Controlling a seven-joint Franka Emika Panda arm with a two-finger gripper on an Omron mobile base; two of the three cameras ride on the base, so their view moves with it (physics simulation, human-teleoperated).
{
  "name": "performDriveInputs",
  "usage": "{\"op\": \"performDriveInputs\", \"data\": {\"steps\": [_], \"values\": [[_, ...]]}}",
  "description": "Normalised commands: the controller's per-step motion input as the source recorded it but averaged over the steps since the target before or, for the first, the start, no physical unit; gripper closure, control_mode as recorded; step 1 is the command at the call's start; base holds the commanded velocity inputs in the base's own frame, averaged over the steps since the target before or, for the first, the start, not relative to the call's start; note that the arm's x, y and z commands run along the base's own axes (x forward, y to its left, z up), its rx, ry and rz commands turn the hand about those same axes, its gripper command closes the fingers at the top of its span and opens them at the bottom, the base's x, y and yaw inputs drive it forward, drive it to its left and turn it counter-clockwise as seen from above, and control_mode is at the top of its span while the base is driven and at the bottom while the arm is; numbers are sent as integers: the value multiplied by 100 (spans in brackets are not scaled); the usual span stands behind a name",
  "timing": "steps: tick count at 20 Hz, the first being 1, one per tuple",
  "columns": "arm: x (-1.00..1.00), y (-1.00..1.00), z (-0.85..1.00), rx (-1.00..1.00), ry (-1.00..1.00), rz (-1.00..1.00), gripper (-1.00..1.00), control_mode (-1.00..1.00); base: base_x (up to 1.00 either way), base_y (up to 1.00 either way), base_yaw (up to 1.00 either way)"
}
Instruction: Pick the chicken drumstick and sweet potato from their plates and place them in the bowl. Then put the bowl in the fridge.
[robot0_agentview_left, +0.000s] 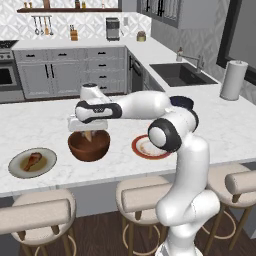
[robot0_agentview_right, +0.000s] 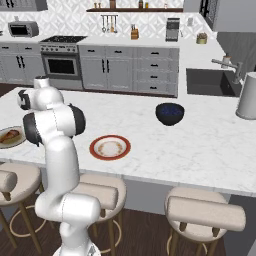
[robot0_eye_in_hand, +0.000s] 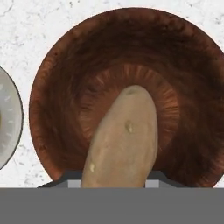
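My gripper (robot0_agentview_left: 88, 132) is shut on the pale tan sweet potato (robot0_agentview_left: 89, 135), which hangs just above the reddish-brown wooden bowl (robot0_agentview_left: 89, 146). In the hand view the sweet potato (robot0_eye_in_hand: 123, 141) points down over the middle of the empty bowl (robot0_eye_in_hand: 109, 57). The reddish-brown chicken drumstick (robot0_agentview_left: 31, 161) lies on the grey-beige plate (robot0_agentview_left: 46, 161) left of the bowl. The white plate with the orange-red rim (robot0_agentview_left: 141, 148) sits bare to the bowl's right, also seen as the rimmed plate (robot0_agentview_right: 110, 148). The grey-beige plate's edge (robot0_eye_in_hand: 8, 118) shows beside the bowl. The fridge is out of view.
A dark blue glossy bowl (robot0_agentview_right: 170, 113) stands further back on the marble counter (robot0_agentview_right: 200, 145). A paper towel roll (robot0_agentview_left: 233, 80) and sink (robot0_agentview_left: 180, 74) are at the far right. Padded stools (robot0_agentview_left: 142, 196) line the counter's near edge.
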Motion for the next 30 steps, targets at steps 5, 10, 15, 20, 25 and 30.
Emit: {"op": "performDriveInputs", "data": {"steps": [5,10,15,20,25,30], "values": [[0,3,-40,0,0,0,100,-100,0,0,0],[0,-11,-53,0,0,0,100,-100,0,0,0],[14,-4,-48,0,0,0,100,-100,0,0,0],[47,0,-30,0,0,0,100,-100,0,0,0],[62,0,-3,0,2,0,100,-100,0,0,0],[-9,0,-2,0,0,0,-100,-100,0,0,0]]}}
